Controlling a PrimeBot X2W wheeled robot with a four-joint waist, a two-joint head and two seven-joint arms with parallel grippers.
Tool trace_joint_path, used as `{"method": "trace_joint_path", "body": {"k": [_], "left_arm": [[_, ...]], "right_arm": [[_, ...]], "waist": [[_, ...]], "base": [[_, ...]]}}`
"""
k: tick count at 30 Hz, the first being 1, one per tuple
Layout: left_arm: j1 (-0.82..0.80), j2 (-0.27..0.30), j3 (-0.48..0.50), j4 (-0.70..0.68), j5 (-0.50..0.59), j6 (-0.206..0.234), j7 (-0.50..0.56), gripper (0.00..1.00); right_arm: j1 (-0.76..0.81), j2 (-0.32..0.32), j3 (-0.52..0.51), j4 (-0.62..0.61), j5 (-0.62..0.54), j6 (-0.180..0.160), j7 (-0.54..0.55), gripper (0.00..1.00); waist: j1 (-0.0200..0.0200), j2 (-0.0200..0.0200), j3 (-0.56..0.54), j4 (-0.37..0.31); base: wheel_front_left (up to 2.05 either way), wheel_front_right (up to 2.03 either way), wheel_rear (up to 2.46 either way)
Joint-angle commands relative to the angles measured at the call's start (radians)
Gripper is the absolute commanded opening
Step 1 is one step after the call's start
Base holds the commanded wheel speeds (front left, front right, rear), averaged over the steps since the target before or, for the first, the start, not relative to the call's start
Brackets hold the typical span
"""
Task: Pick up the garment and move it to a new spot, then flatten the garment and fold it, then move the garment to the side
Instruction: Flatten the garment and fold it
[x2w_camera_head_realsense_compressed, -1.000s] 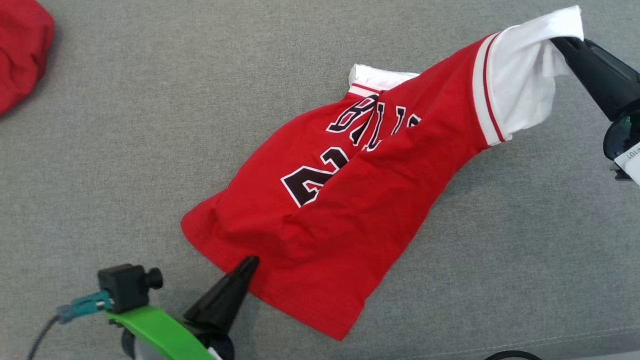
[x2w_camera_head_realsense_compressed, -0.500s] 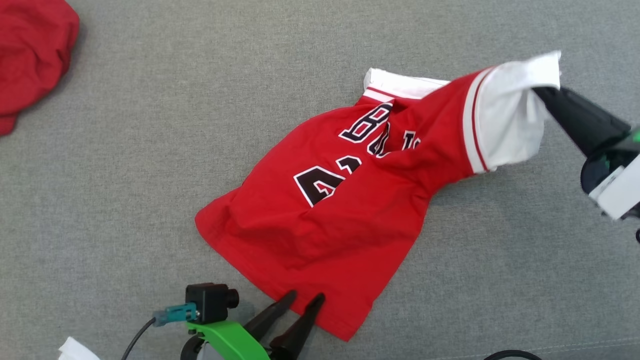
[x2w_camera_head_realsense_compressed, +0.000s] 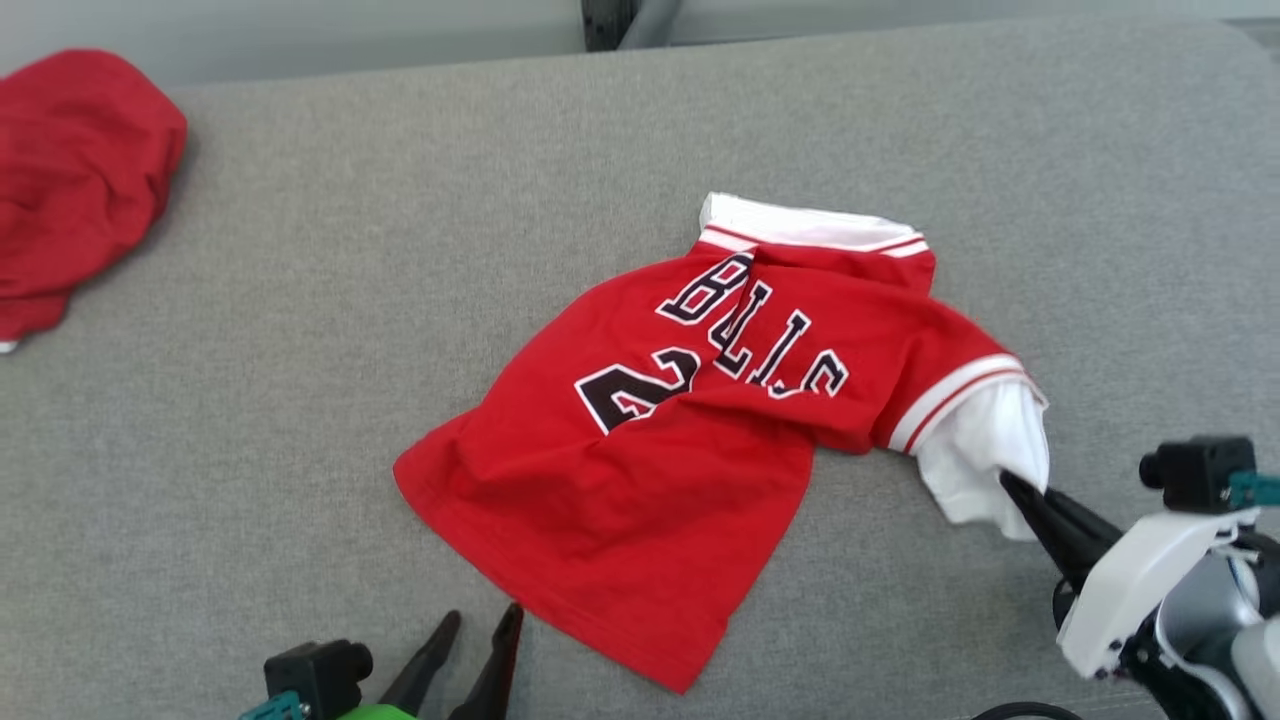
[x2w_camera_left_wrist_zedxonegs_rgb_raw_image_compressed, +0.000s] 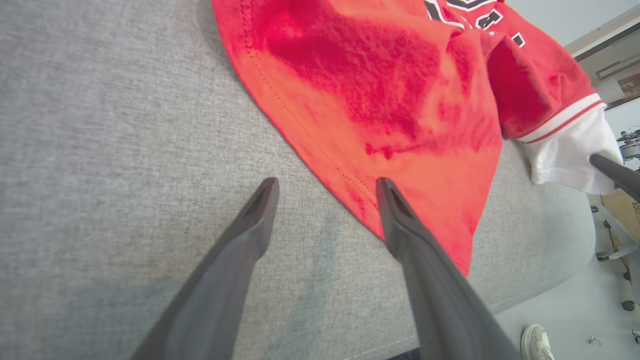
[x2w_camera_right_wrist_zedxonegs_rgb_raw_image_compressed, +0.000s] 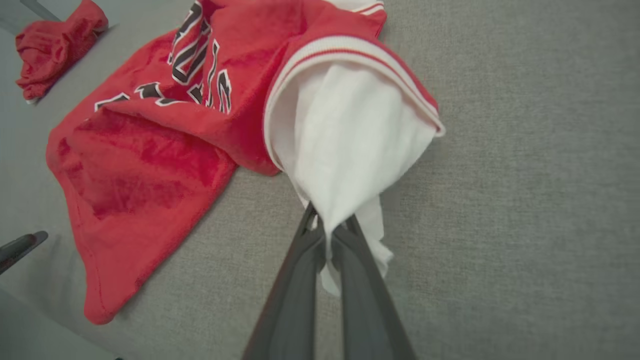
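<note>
Found the red jersey (x2w_camera_head_realsense_compressed: 680, 450) lying on the grey cushion (x2w_camera_head_realsense_compressed: 300, 350), about the middle of the head view, striped white trim toward the far edge and hem (x2w_camera_left_wrist_zedxonegs_rgb_raw_image_compressed: 320, 160) toward the robot. Set against a second earlier: let go at the hem by the left gripper (x2w_camera_head_realsense_compressed: 485, 612), pinched shut there then, now spread wide and holding nothing, one fingertip at or just over the hem's edge in the left wrist view. Brought down by the white sleeve (x2w_camera_head_realsense_compressed: 980, 460) too, from stretched up and away to low beside the body of the shirt, the right gripper (x2w_camera_head_realsense_compressed: 1010, 482) clamped tight on the sleeve's end. Allowed for a shift of the head camera over that time. Judged the move to a new spot done or nearly so, and flattening the step in hand: one corner released, the sleeve about to be let go. Noted more of the black lettering (x2w_camera_head_realsense_compressed: 750, 330) uncovered, the number partly hidden under a diagonal fold. Looked soft and limp, rumpled across the lower half, not yet flat, with the held sleeve gathered to a point at the fingers. Spotted another red garment (x2w_camera_head_realsense_compressed: 80, 180) bunched well apart at the far left of the cushion
</note>
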Motion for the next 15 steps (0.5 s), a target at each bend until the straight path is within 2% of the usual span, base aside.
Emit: {"method": "trace_joint_path", "body": {"k": [1, 2, 3, 6, 10, 12, 15], "left_arm": [[0.015, 0.006, 0.005, 0.0, 0.016, 0.005, -0.02, 1.0], [0.02, 0.003, 0.008, -0.003, 0.024, 0.005, -0.041, 1.0], [0.025, -0.001, 0.012, -0.006, 0.028, 0.002, -0.064, 1.0], [0.031, -0.009, 0.03, -0.004, 0.057, -0.009, -0.163, 1.0], [0.038, -0.02, 0.04, 0.061, 0.102, -0.032, -0.255, 1.0], [0.045, -0.036, 0.054, 0.095, 0.126, -0.04, -0.272, 1.0], [0.06, -0.03, 0.087, 0.133, 0.203, -0.039, -0.284, 1.0]], "right_arm": [[0.012, -0.007, 0.011, 0.023, -0.033, 0.0, -0.034, 0.17], [0.017, -0.008, 0.021, 0.043, -0.063, 0.0, -0.075, 0.76], [0.025, -0.003, 0.018, 0.07, -0.089, 0.0, -0.116, 1.0], [0.033, 0.014, -0.006, 0.131, -0.188, 0.0, -0.255, 1.0], [0.063, 0.069, -0.101, 0.225, -0.344, -0.001, -0.462, 1.0], [0.084, 0.107, -0.14, 0.249, -0.427, -0.001, -0.517, 1.0], [0.13, 0.172, -0.208, 0.226, -0.505, -0.001, -0.539, 1.0]], "waist": [[-0.0001, -0.0001, -0.064, -0.011], [-0.0001, -0.0001, -0.079, -0.012], [-0.0001, -0.0001, -0.093, -0.011], [-0.0001, -0.0001, -0.125, -0.009], [-0.0001, -0.0001, -0.165, -0.002], [-0.0001, -0.0001, -0.19, 0.005], [-0.0001, -0.0001, -0.224, 0.02]], "base": [[0.0, 0.0, 0.0], [0.0, 0.0, 0.0], [0.0, 0.0, 0.0], [0.0, 0.0, 0.0], [0.0, 0.0, 0.0], [0.0, 0.0, 0.0], [0.0, 0.0, 0.0]]}}
